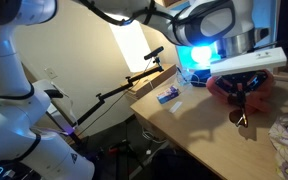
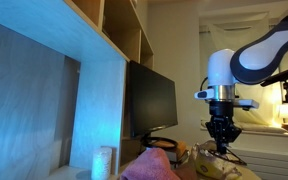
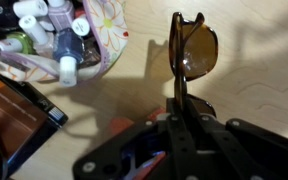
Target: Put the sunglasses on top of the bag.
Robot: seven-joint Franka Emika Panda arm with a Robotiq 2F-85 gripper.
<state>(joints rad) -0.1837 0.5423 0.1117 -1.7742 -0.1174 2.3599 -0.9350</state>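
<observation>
My gripper is shut on the folded arm of brown-lensed sunglasses and holds them above the wooden desk. In both exterior views the gripper hangs over the desk with the sunglasses dangling below it. The bag is a floral pouch full of small bottles at the top left of the wrist view, off to the side of the sunglasses. A reddish bag shape lies behind the gripper in an exterior view.
An orange and black flat object lies at the left of the wrist view. A small blue item sits on the desk. A dark monitor and a lit lamp stand nearby.
</observation>
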